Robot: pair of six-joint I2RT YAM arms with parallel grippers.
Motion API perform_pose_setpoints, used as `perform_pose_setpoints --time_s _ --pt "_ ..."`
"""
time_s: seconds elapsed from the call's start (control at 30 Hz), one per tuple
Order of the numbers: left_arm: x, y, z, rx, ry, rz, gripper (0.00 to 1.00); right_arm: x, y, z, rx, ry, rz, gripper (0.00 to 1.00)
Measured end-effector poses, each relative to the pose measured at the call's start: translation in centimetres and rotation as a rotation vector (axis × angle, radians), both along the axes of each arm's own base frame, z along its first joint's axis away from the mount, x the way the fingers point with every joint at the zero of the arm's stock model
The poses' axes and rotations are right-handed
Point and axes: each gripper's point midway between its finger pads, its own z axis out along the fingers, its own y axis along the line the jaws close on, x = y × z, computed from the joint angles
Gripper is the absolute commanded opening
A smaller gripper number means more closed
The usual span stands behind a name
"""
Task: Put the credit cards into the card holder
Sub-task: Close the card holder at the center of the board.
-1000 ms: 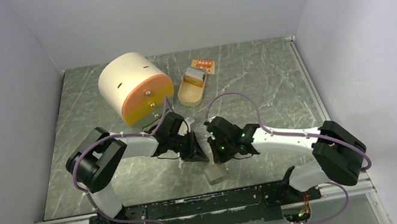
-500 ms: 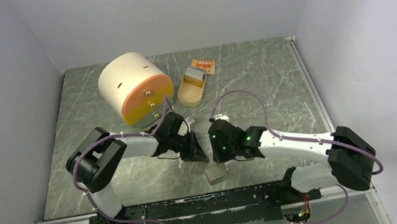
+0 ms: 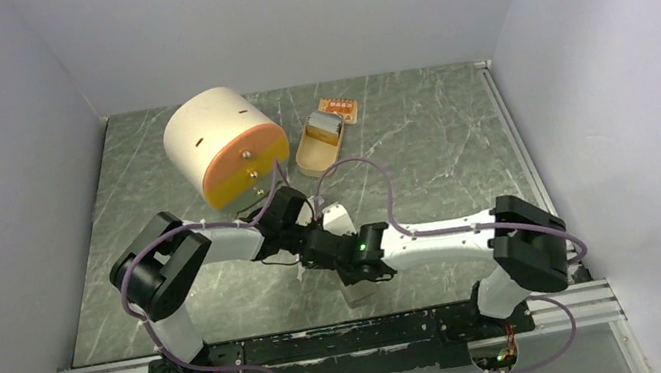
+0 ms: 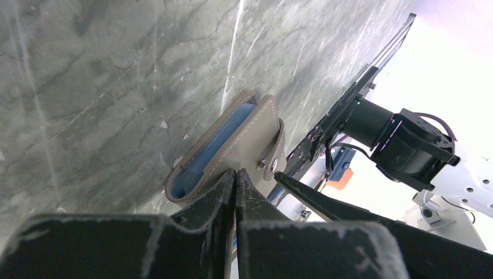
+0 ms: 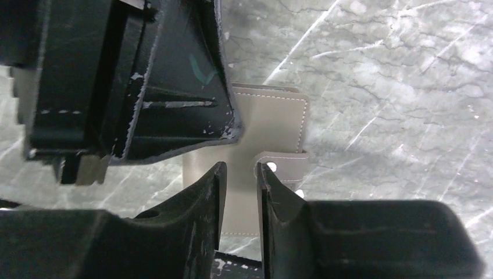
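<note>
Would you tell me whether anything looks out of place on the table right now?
An orange card lies far back beside the tan tin, well away from the card holder, which shows a blue card inside.

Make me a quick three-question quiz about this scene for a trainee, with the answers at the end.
1. True or false: the left tool is shut.
2. Which colour is the card showing inside the card holder? A gold, B blue, C red.
3. Fill in: the right tool hangs over the card holder, jaws slightly ____.
Key: 1 true; 2 B; 3 open.
</note>
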Motion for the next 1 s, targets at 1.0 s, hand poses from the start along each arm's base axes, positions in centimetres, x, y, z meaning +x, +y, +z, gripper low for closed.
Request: perform_pose_setpoints --time_s 1.0 --pt "0.0 -0.1 0.0 -0.004 0.002 -0.001 0.09 -0.1 -1.1 -0.8 -0.244 -0.099 0.026 0.00"
